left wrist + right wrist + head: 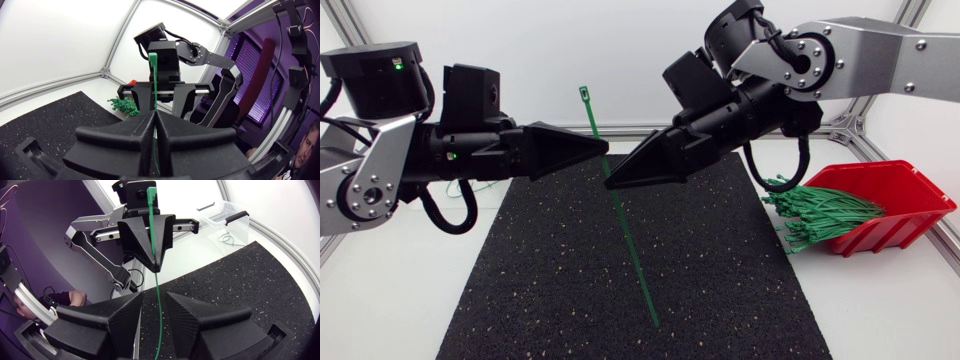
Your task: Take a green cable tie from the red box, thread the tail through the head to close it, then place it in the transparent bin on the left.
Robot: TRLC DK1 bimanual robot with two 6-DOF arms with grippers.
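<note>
- Tie [630,245]: bright green, a thin straight strip with a small squared head at one end. It is held in the air over the black mat [540,290], about mid-table.
- Head view: the strip leans, with its head toward 11 o'clock and its tail toward 5 o'clock. Cannot tell whether the tail tip touches the mat.
- Left gripper [603,151]: comes in from 9 o'clock. It is clenched on the tie a little below the head. In the left wrist view the fingers meet flat with the strip pinched between them.
- Right gripper [612,182]: comes in from 2 o'clock, its tip just at 5 o'clock of the left gripper's tip. It is released, fingers parted. In the right wrist view the strip runs through the gap with space on both sides.
- Red box [895,200]: at 3 o'clock of the mat, tipped with its mouth toward the mat. A bundle [820,215] of green ties spills out toward 9 o'clock.
- Bin [227,217]: clear with a black handle, off the mat beyond the left gripper. A green loop [227,239] lies inside.
</note>
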